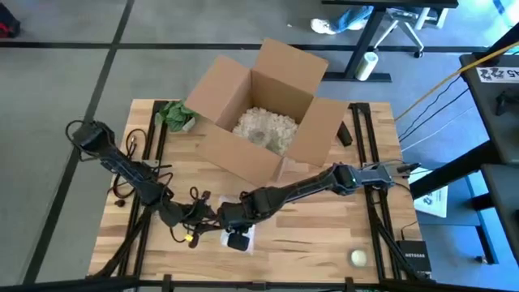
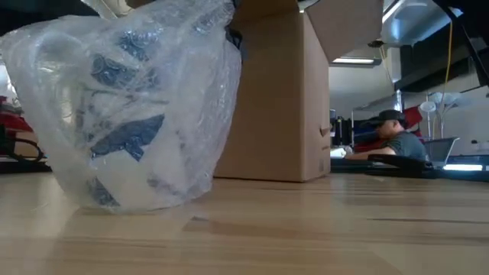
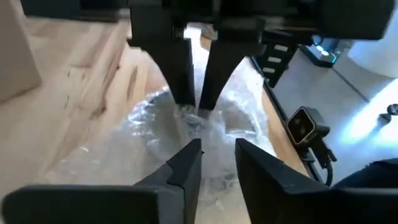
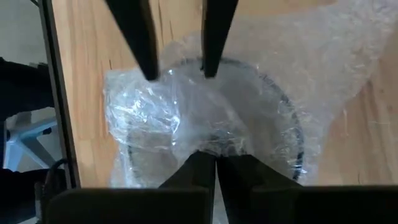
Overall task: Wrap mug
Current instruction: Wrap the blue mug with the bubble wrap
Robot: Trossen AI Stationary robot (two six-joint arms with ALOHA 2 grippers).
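Clear bubble wrap [image 2: 164, 84] around the blue-patterned white mug [image 2: 126, 145], low in the high view, is being pinched by the right gripper [image 4: 216, 163]; the left gripper [image 3: 217, 155] is being held slightly apart.

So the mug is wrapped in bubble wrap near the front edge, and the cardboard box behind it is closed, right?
Not quite: the cardboard box is open, flaps up, with packing fill inside, as the high view shows. The mug is indeed covered in bubble wrap near the front edge.

Glossy clear bubble wrap [image 2: 130, 99], matt wood table [image 2: 321, 229], cardboard box [image 2: 275, 99].
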